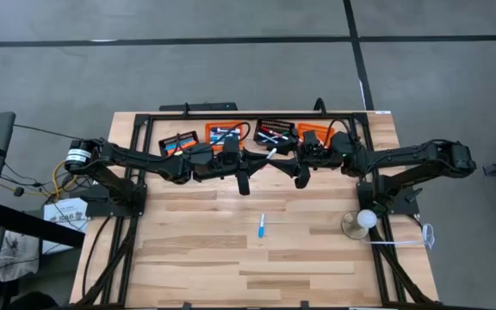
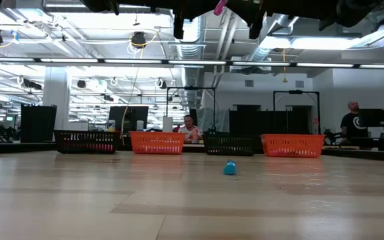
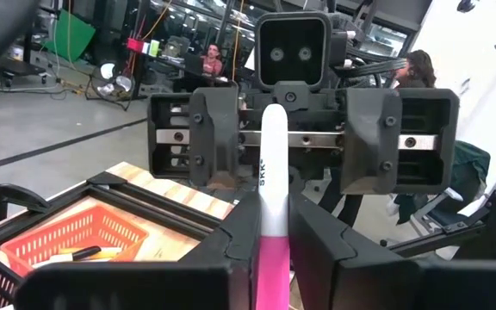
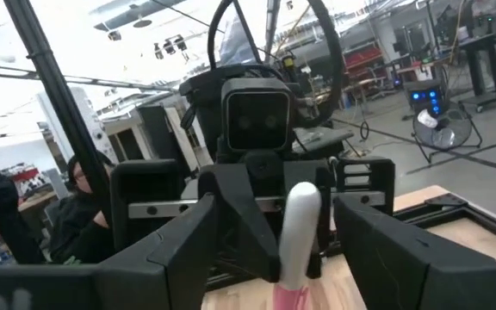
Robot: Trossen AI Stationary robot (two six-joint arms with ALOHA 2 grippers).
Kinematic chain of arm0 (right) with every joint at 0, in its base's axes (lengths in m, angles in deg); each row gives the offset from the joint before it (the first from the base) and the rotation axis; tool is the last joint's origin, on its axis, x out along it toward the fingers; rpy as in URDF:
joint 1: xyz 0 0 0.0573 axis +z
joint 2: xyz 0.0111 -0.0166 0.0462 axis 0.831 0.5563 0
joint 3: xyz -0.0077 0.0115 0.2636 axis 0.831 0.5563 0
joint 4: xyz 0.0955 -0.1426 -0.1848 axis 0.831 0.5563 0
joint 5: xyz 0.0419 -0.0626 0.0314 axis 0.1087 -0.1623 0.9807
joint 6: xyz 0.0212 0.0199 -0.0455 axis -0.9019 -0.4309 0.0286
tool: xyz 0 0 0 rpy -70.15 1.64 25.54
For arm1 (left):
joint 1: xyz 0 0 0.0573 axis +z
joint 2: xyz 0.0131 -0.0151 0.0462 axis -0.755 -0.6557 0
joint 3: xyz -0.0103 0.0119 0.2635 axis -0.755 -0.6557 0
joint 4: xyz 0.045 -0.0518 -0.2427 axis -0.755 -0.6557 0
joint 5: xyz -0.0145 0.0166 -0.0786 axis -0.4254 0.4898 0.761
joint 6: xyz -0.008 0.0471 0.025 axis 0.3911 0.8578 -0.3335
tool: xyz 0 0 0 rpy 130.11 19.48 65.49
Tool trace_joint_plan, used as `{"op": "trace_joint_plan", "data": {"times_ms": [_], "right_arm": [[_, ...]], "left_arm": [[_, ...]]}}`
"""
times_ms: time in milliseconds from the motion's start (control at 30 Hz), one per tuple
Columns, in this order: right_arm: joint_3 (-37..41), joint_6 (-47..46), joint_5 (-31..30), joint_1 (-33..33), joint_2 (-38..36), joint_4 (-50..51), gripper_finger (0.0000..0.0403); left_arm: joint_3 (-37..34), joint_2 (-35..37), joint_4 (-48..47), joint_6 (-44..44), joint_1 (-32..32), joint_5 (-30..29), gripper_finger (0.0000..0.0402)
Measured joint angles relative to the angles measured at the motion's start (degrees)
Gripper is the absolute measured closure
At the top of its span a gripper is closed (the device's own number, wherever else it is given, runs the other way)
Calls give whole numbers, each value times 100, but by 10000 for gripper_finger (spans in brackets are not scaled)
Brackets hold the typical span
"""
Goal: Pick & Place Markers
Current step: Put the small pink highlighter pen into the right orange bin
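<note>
My left gripper (image 3: pixel 272 231) is shut on a pink and white marker (image 3: pixel 272 164), high over the far middle of the table (image 1: pixel 231 258). From above, the marker (image 1: pixel 274 153) shows as a short white streak. My right gripper (image 4: pixel 278 250) faces the left one. It is open, with a finger on either side of the marker (image 4: pixel 300 215) and clear of it. The marker's pink end (image 2: pixel 220 7) pokes down in the low view. A blue marker (image 1: pixel 262 226) lies flat on the table's middle, far from both grippers. My left gripper pinches the marker between its two fingers (image 3: pixel 235 237), about where the white barrel meets the pink part (image 3: pixel 271 234). The fingers reach in level from the table's left. The marker is lifted clear of the table and tilted, white end up and pink end down.
Along the far edge stand a black basket (image 1: pixel 179 142), an orange basket (image 1: pixel 225 133), another black basket (image 1: pixel 275 132) and another orange basket (image 1: pixel 317 136), with markers in them. A white ball on a round base (image 1: pixel 364 220) stands near the right arm's foot. People sit in the room beyond.
</note>
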State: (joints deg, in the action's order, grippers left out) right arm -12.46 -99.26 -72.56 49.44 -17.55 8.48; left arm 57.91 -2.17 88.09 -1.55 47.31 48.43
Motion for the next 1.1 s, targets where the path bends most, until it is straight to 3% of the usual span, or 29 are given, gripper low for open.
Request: {"op": "trace_joint_plan", "data": {"times_ms": [200,600,833,1100], "right_arm": [[0,0,-20,0,0,19,218],[0,4,-22,-7,0,40,378],[0,30,-131,0,-4,40,375],[0,39,-157,2,-3,50,376]], "left_arm": [[0,1,42,0,0,-1,358],[0,2,59,0,-7,13,355],[0,11,55,-2,-4,280,352],[0,11,44,-1,-5,361,305]]}}
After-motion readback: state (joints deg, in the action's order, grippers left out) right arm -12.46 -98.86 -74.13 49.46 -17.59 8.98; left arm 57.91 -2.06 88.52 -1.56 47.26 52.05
